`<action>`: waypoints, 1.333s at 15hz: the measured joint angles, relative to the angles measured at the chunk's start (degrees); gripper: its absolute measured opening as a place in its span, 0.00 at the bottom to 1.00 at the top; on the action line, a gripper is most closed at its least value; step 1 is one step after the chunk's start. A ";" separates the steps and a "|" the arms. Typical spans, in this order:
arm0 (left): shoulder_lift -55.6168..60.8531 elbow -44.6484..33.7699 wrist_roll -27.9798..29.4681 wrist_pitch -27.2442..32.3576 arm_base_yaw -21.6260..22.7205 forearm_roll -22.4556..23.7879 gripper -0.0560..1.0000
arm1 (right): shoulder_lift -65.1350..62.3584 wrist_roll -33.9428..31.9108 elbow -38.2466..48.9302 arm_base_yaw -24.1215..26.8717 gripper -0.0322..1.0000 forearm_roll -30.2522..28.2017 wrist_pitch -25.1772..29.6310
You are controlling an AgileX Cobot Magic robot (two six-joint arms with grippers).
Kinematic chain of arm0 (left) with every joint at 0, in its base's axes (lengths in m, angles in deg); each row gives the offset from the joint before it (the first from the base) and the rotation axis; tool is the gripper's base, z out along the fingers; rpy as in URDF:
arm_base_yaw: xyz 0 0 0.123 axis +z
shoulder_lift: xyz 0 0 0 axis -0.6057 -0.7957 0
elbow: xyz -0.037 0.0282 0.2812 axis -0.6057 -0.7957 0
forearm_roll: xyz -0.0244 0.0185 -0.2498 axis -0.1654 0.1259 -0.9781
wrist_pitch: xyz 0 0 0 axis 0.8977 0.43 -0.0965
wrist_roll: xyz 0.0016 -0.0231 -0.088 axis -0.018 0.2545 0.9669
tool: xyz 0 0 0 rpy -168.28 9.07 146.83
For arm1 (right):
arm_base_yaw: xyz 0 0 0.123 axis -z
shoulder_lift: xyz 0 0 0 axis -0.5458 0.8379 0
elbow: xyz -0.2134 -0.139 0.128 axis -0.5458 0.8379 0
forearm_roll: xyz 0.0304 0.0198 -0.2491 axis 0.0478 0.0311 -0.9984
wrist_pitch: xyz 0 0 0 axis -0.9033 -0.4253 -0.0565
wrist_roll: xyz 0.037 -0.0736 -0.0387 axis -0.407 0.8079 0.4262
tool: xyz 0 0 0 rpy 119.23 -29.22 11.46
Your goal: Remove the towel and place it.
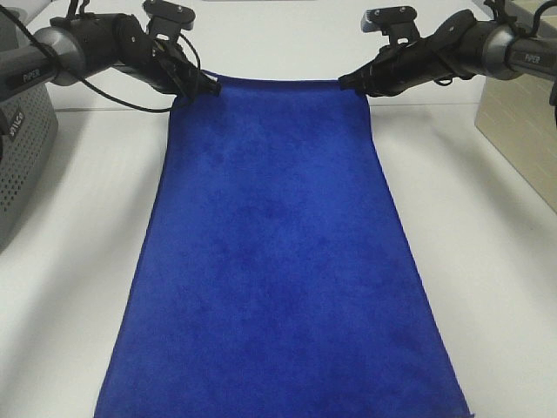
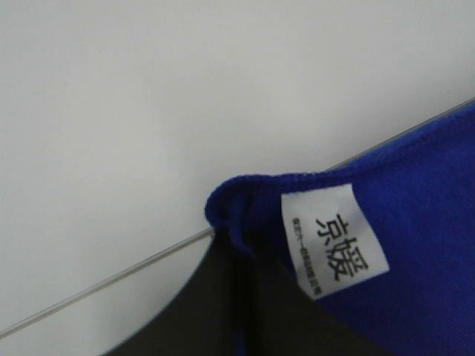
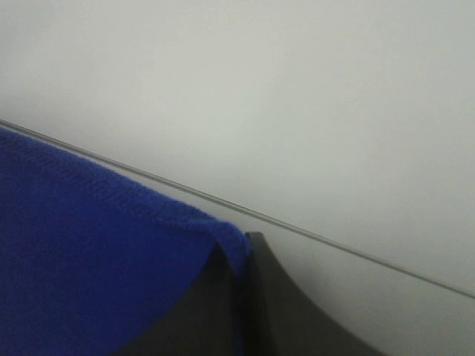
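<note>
One towel (image 1: 274, 261), royal blue with a white tag (image 2: 335, 241), lies spread across the white table (image 1: 487, 261), its far corners pinched by the left gripper (image 1: 207, 87) and the right gripper (image 1: 348, 84), both clenched on cloth. Judging by this, removal is done; only lowering the far edge and release remain. The grey basket (image 1: 22, 165) stands at the left, its contents hidden.

Grey basket (image 1: 22, 157) crowds the left; beige box (image 1: 522, 139) the right.
</note>
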 joint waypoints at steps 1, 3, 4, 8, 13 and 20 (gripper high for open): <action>-0.29 0.00 0.00 -0.40 0.00 0.00 0.06 | 0.00 0.00 0.00 0.00 0.05 0.11 -0.29; -1.38 0.00 0.00 -1.15 0.00 0.06 0.06 | 0.11 0.06 0.00 0.00 0.05 0.34 -0.80; -2.29 0.00 0.00 -1.55 0.00 0.06 0.06 | 0.69 0.06 0.00 0.00 0.05 0.46 -1.20; -3.21 0.00 0.00 -2.69 0.00 0.06 0.06 | 2.75 0.06 0.00 0.00 0.05 0.46 -1.83; -4.13 0.00 0.00 -4.13 0.00 0.11 0.16 | 3.38 0.06 0.00 0.00 0.06 1.55 -2.23; -4.13 0.00 0.00 -5.56 0.00 1.66 0.71 | 2.92 0.00 0.00 0.00 0.62 1.26 1.43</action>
